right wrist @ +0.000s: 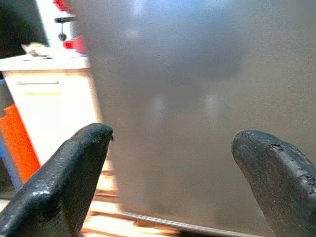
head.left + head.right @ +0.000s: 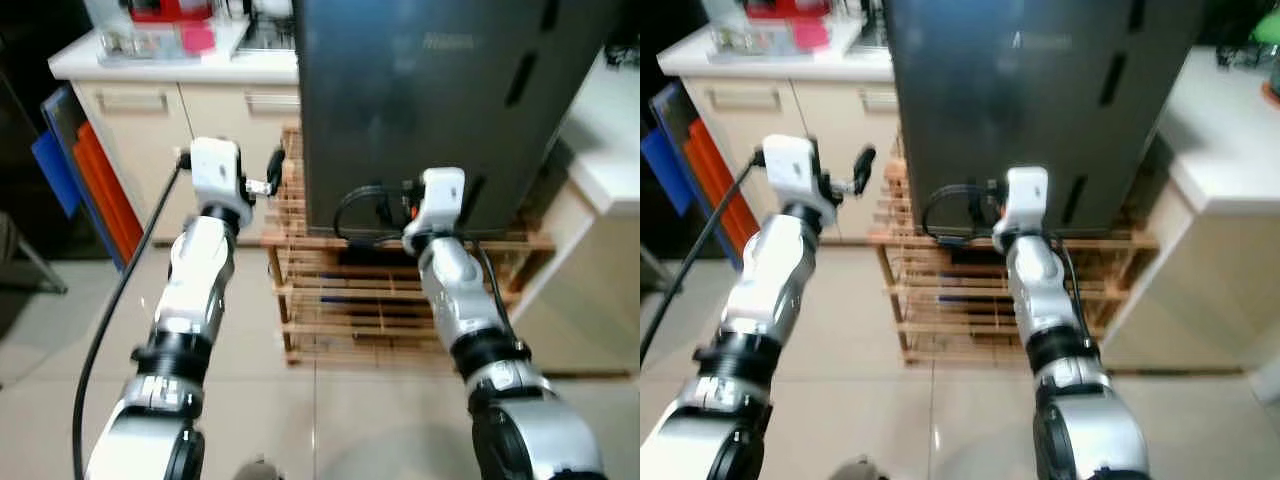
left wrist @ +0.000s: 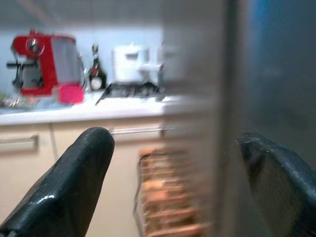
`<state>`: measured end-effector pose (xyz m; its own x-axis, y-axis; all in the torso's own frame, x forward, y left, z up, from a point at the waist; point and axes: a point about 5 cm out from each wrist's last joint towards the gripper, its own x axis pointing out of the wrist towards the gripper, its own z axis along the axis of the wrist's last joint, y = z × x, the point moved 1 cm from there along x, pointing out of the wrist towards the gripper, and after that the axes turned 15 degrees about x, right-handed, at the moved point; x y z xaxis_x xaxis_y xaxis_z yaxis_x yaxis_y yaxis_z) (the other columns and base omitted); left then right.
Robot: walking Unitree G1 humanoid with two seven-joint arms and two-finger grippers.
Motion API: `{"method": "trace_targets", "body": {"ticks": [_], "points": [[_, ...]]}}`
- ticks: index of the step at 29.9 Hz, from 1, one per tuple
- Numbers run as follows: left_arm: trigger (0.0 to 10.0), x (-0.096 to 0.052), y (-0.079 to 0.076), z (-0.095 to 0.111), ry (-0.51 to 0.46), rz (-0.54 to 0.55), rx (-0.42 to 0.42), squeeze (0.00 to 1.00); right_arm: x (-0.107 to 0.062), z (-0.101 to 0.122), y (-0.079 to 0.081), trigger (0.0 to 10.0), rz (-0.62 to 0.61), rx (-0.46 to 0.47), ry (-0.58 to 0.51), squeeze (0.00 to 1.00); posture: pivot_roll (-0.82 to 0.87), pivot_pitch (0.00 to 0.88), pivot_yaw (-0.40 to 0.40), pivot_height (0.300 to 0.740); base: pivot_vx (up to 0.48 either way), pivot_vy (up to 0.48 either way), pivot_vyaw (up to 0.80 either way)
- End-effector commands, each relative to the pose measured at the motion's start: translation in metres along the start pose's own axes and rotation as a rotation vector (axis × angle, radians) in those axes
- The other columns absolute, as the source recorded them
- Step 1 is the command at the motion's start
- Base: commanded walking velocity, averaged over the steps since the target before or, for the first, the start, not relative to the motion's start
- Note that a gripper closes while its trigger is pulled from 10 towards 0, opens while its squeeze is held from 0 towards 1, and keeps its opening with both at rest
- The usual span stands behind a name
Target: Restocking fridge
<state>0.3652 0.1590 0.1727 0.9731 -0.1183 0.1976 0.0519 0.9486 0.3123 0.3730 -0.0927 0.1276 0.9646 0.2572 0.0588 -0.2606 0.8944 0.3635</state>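
Fridge, a tall dark grey metal box (image 2: 430, 100) on a slatted wooden rack (image 2: 350, 290), stands shut just beyond both wide-open, empty hands; left hand (image 3: 173, 182) nearer its left edge, right hand (image 1: 168, 173) facing its front

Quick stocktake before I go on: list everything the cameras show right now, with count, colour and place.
fridge: one, dark grey, door shut, straight ahead on the rack
wooden rack: one, light wood slats, under the fridge
cabinet: one, cream with white countertop, left of the fridge
coffee machine: one, red, on that countertop
bottle: one, dark, beside the coffee machine
boards: blue and orange, leaning by the cabinet
left gripper: open, at the fridge's left edge
right gripper: open, facing the door
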Motion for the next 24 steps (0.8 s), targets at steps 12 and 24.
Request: {"method": "trace_targets", "body": {"ticks": [12, 24], "points": [[10.0, 0.004, -0.007, -0.004, 0.048, -0.013, 0.035, 0.0, -0.001, 0.014, -0.009, 10.0, -0.015, -0.016, -0.049, 0.0, 0.03, 0.0, 0.003, 0.74, 0.0, 0.478, -0.69], [10.0, 0.005, -0.009, -0.002, 0.046, -0.008, 0.026, 0.0, -0.008, 0.014, -0.016, 10.0, -0.035, -0.02, -0.069, 0.0, 0.01, 0.0, 0.003, 0.74, 0.0, 0.48, -0.69]]}}
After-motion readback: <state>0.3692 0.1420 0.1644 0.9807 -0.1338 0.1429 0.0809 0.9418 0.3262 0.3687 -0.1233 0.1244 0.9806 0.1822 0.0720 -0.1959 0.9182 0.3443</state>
